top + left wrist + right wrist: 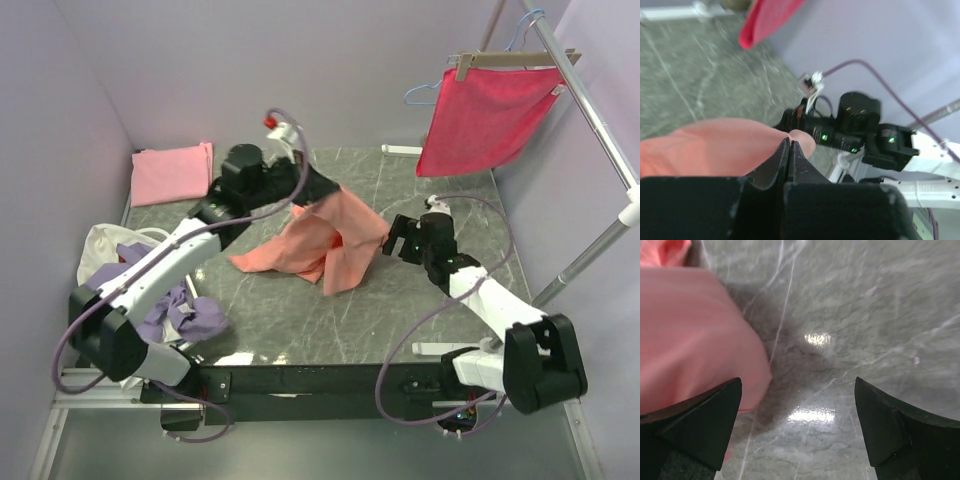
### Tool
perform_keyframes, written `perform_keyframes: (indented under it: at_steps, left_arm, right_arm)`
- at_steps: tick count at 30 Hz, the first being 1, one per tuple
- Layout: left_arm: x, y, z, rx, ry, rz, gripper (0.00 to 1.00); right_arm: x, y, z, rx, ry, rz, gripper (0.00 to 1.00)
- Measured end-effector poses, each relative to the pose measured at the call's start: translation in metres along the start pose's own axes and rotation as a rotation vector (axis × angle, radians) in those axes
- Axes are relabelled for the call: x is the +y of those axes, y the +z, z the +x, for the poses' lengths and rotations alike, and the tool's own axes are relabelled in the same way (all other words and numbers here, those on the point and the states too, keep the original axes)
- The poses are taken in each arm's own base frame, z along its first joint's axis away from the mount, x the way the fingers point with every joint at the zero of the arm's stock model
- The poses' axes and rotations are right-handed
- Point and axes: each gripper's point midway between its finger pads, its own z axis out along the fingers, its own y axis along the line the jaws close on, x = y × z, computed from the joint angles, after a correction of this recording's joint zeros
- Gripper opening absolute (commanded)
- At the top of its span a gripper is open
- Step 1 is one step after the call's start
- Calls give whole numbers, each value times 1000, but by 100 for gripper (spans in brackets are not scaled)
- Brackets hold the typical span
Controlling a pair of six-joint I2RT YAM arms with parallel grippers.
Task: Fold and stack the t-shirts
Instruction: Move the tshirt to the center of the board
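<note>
Left gripper (790, 144) is clamped on a raised fold of the salmon-orange t-shirt (320, 245) heaped on the table (290, 325), right gripper (798, 387) gapes just beside its edge (nothing held), so it should pinch a free corner before spreading flat.

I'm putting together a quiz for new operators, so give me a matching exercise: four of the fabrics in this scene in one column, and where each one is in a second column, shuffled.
Column 1
1. salmon-orange shirt
2. light pink shirt
3. crimson cloth
4. lavender shirt

Column 2
A. hanging from a hanger at the far right
B. pinched in the left gripper, draped over the middle of the table
C. heaped at the table's near left edge
D. lying flat in the far left corner

Pairs: 1-B, 2-D, 3-A, 4-C
</note>
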Motion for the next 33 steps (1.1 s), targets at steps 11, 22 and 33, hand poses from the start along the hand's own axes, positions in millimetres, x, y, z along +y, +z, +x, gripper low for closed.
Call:
perform_keyframes:
  at_steps: [11,22,33]
  left_arm:
    - [104,-34,99,-41,-146,-437,99]
    - [203,-169,143,-226,-272,-1184,100]
    - [277,-222,201,-48,-300,-1593,99]
  right_arm:
    - [14,-83,-63,-328,42,-67,100]
    - [27,-96,-62,-324,33,-144,100]
    - [27,-61,-26,-118,19,-128,100]
